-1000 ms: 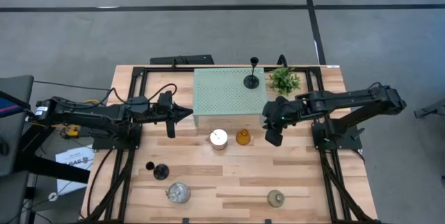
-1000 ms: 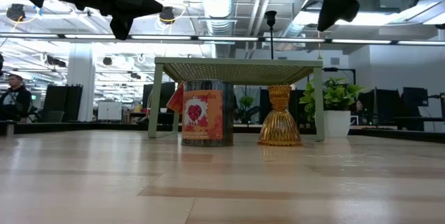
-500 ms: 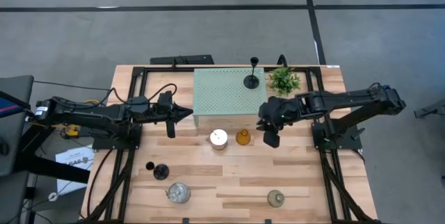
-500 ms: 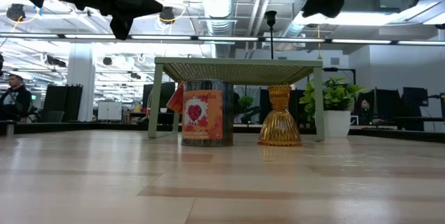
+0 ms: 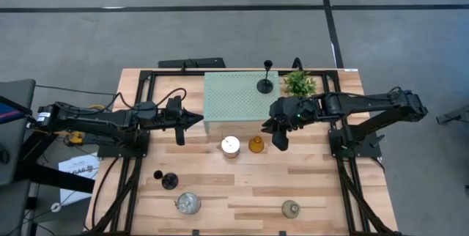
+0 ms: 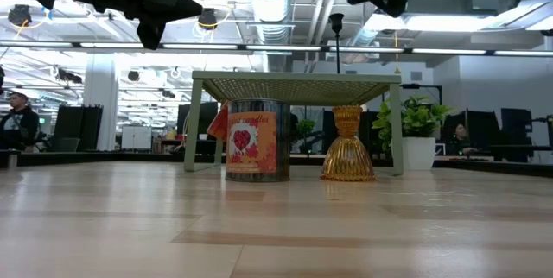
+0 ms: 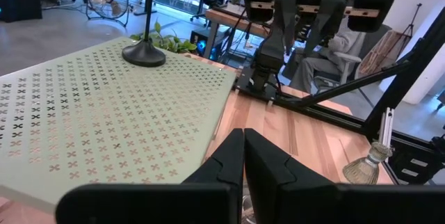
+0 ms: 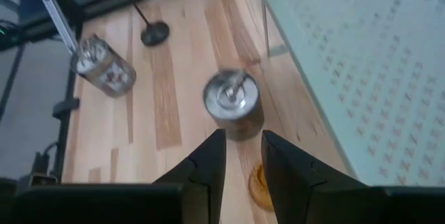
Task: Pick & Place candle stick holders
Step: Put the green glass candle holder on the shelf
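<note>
My right gripper (image 5: 275,135) hangs open in the air just right of the amber glass holder (image 5: 256,145), which shows between its fingers in the right wrist view (image 8: 261,186). A silvery cup (image 5: 230,146) stands beside the amber glass, in front of the pale green stand (image 5: 234,100). One black stemmed holder (image 5: 265,83) stands on the stand by its round base. Another black holder (image 5: 165,179), a second silvery cup (image 5: 188,204) and a clear glass holder (image 5: 290,208) stand nearer the table's near edge. My left gripper (image 5: 196,120) is shut and empty, in the air left of the stand.
A small green potted plant (image 5: 299,83) stands at the stand's far right corner. Black frame rails (image 5: 135,155) run along the table's left and right sides. Bare wood lies between the two rows of holders.
My right gripper has moved toward the table's left edge, closer to the amber glass holder, staying high above the table. The holders have not moved.
</note>
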You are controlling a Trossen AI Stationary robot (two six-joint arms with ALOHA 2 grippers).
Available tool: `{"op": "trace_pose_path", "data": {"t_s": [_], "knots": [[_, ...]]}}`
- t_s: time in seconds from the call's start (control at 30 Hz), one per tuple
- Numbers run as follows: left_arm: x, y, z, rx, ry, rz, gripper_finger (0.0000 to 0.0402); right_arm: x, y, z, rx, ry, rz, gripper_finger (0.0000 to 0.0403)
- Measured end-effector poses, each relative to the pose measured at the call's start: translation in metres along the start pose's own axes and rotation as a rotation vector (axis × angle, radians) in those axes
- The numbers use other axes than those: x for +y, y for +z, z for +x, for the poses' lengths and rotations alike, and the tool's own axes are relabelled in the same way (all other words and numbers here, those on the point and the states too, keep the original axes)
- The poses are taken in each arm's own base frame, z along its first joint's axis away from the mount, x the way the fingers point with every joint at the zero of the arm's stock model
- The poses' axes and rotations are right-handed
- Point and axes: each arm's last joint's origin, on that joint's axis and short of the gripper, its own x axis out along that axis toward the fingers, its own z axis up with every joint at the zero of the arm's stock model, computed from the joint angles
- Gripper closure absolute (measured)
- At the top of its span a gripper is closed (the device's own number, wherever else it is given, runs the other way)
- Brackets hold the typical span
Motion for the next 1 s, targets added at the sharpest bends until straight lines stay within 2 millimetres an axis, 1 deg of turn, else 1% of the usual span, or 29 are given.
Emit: {"op": "trace_pose_path", "data": {"t_s": [0.27,0.53,0.7,0.83,1.0], "knots": [[0.000,0.000,0.000,0.000,0.000,0.000,0.0390,0.000,0.004,0.000,-0.041,0.012,0.002,0.0317],[0.000,0.000,0.000,0.000,0.000,0.002,0.0390,0.000,0.004,0.000,-0.038,0.013,0.024,0.0317],[0.000,0.000,0.000,0.000,0.000,0.002,0.0390,0.006,0.000,-0.002,-0.019,0.027,0.029,0.0324],[0.000,0.000,0.000,0.001,0.000,0.002,0.0390,0.015,-0.005,-0.014,0.087,-0.004,0.006,0.0338],[0.000,0.000,0.000,0.001,0.000,0.001,0.0390,0.030,-0.004,-0.031,0.099,-0.068,-0.047,0.0356]]}}
